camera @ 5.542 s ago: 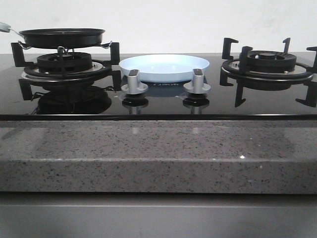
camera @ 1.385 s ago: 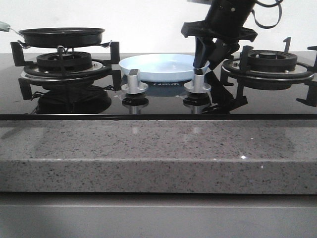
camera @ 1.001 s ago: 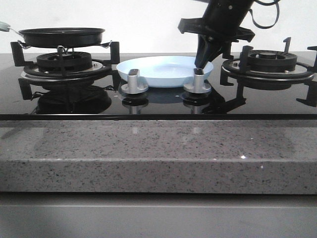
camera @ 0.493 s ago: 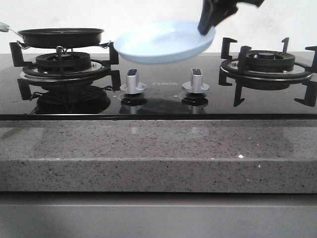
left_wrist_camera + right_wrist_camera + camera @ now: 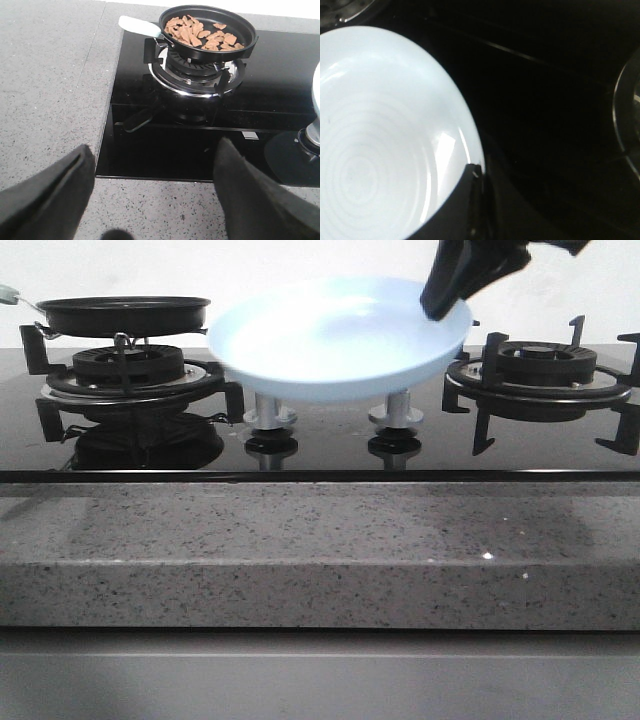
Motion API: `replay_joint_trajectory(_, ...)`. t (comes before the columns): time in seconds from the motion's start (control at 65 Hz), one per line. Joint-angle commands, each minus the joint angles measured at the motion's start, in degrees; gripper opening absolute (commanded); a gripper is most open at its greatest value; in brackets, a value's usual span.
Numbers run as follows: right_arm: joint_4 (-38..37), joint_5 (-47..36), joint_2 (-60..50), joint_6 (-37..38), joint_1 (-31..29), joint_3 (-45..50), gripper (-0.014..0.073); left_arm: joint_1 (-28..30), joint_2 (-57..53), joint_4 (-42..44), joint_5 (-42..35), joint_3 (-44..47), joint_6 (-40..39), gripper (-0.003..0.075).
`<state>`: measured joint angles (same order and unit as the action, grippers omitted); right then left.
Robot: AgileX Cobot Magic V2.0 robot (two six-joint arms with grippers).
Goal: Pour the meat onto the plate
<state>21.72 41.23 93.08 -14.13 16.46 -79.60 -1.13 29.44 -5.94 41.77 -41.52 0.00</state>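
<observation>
Right now the right tool is pinched on the rim of the plate, holding the dish in the air above the two stove knobs, its face tipped somewhat toward the front camera; the right wrist view shows dark fingers clamped over the plate's edge, and the dish is bare. The meat lies in the black frying pan, which sits on the left burner with its pale handle pointing away from the stove's middle. So the relation that matters is this: the pan lies to the robot's left of the raised plate, beside it and a little lower than its top rim. The left tool is spread wide and empty, hanging over the table in front of that burner, with the pan ahead of it. It is the nearer arm to the handle, so by my reading it should take the pan and tip it sideways toward the plate.
</observation>
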Motion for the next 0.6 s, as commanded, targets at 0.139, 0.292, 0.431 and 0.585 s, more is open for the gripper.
replay_joint_trajectory(0.139,2.0,-5.0,-3.4,-0.7,0.8,4.3,-0.0114,0.0,0.6,-0.7,-4.3,-1.4,0.0,0.0489)
replay_joint_trajectory(0.292,2.0,-4.7,-3.3,-0.7,0.8,4.6,-0.0114,0.0,0.7,-0.8,-4.3,-1.4,0.0,0.0489)
replay_joint_trajectory(0.431,2.1,-4.3,-3.3,-0.7,0.8,4.6,-0.0114,0.0,2.5,-0.8,-4.3,-1.6,0.0,0.0498)
replay_joint_trajectory(0.585,2.1,-4.3,-3.3,-0.7,0.8,4.6,-0.0114,0.0,6.4,-0.8,-3.8,-3.4,0.0,0.0596)
